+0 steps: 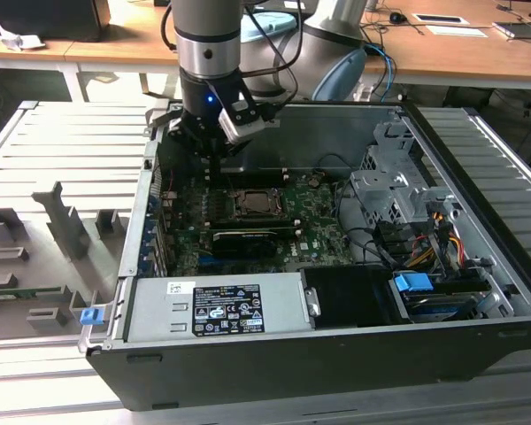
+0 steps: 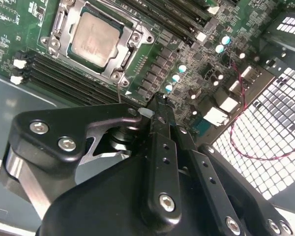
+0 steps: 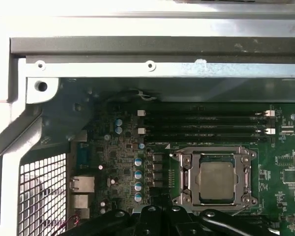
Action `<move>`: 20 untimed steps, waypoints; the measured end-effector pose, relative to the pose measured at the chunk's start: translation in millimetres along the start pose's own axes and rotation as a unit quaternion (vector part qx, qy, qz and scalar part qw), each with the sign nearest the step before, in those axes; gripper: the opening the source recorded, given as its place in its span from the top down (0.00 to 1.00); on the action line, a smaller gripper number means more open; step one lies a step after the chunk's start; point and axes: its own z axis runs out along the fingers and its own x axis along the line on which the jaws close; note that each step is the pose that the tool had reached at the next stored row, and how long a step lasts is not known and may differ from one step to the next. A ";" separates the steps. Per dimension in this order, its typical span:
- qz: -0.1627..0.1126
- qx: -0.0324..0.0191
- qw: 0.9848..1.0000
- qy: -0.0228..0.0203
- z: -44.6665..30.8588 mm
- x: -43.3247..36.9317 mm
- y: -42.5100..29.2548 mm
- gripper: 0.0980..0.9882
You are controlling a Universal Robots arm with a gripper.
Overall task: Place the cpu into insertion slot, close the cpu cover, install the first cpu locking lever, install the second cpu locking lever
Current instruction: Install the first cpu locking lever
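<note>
The cpu [image 2: 96, 39] lies flat in the insertion slot [image 2: 76, 59], its pale metal top showing through the window of the cpu cover [image 2: 132, 37], which lies down over it. In the first wrist view the cpu [image 3: 216, 179] sits inside the same grey frame [image 3: 187, 179]. A thin metal rod [image 2: 119, 91] sticks out at one socket corner. My gripper [image 2: 157, 101] hovers above the green board a short way from the socket, fingers together, holding nothing. In the exterior view the gripper [image 1: 214, 173] hangs just off the socket [image 1: 257, 205], toward that view's left.
Black memory slots [image 3: 201, 125] run beside the socket. A long black card [image 1: 243, 239] lies in front of it, then the grey power supply [image 1: 217, 305]. A metal drive cage [image 1: 394, 190] and cables fill the case's right. A perforated case wall [image 2: 280, 137] is close to the gripper.
</note>
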 end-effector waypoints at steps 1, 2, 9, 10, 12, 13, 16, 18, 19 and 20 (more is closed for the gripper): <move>0.000 0.000 1.000 0.000 0.0 0.3 0.0 0.99; 0.000 0.000 1.000 0.000 0.1 0.4 0.0 0.99; 0.000 0.000 1.000 0.000 0.4 2.0 1.8 0.99; 0.000 0.000 1.000 0.000 0.5 2.2 2.7 0.99; 0.000 0.000 1.000 0.000 1.4 2.6 5.8 0.99; 0.000 0.000 1.000 0.000 2.8 3.1 8.7 0.99; 0.000 0.000 1.000 0.000 7.3 3.3 10.5 0.99; 0.000 0.000 1.000 0.000 9.3 3.4 16.8 0.99; 0.000 0.000 1.000 0.000 9.7 3.4 19.8 0.99; 0.000 0.000 1.000 0.000 10.3 3.4 23.1 0.99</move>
